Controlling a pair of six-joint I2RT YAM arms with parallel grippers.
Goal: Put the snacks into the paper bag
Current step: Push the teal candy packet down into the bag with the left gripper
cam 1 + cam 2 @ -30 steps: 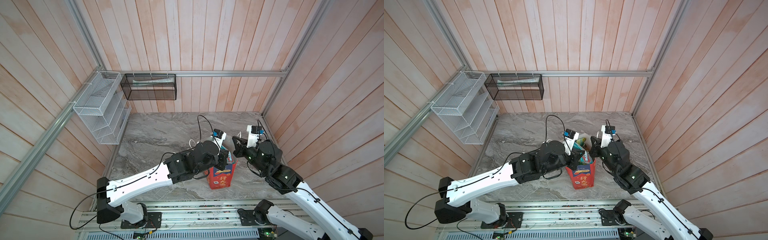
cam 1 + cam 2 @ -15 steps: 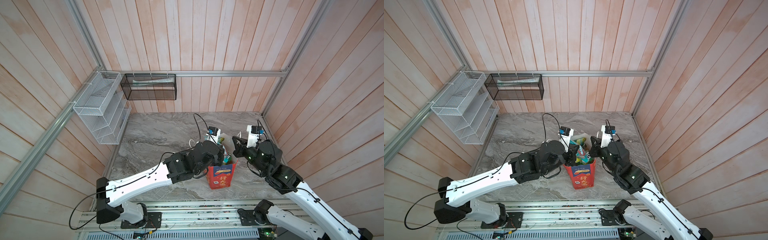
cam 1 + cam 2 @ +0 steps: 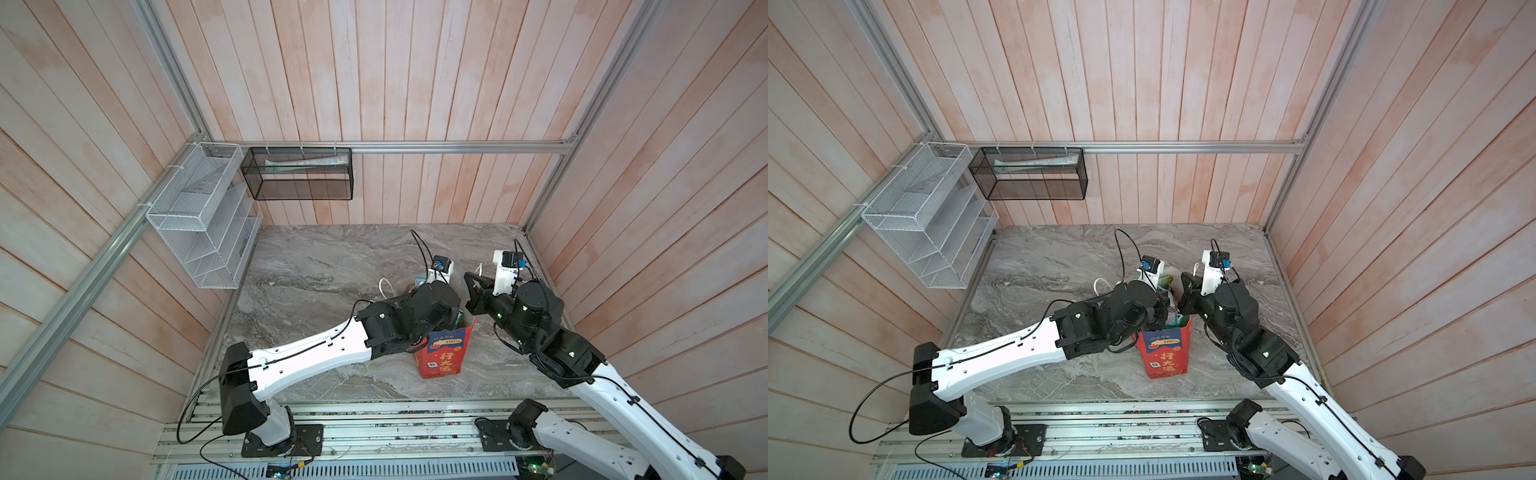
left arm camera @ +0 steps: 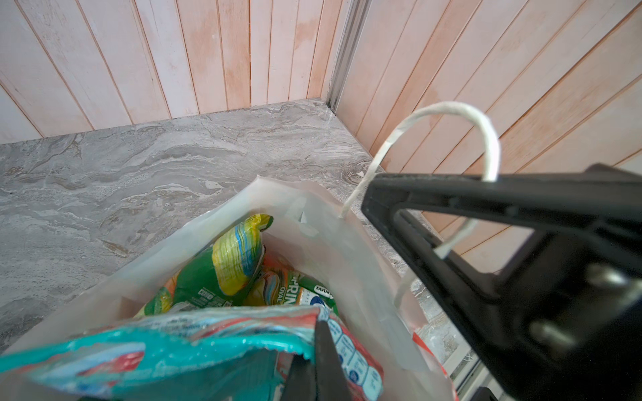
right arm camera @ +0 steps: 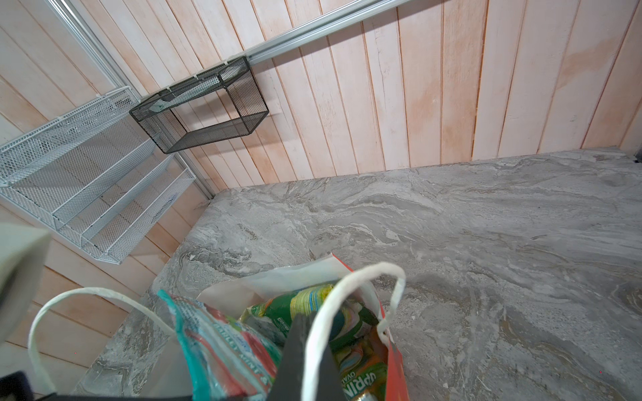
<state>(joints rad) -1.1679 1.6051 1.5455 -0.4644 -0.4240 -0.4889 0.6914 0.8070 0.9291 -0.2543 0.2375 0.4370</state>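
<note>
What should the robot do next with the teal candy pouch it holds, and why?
Probably open the left gripper: the teal pouch it pinches stands in the mouth of the paper bag, over the green pouches, so it should drop in.

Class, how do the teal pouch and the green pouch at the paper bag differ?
The teal pouch is pinched in the left gripper at the mouth of the paper bag; the green pouch lies loose below. Teal bears red print; green has a yellow striped, folded end. Both are glossy.

On table [image 3: 324, 266], near front: paper bag [image 3: 442, 357]; snacks [image 4: 222, 270] inside.
</note>
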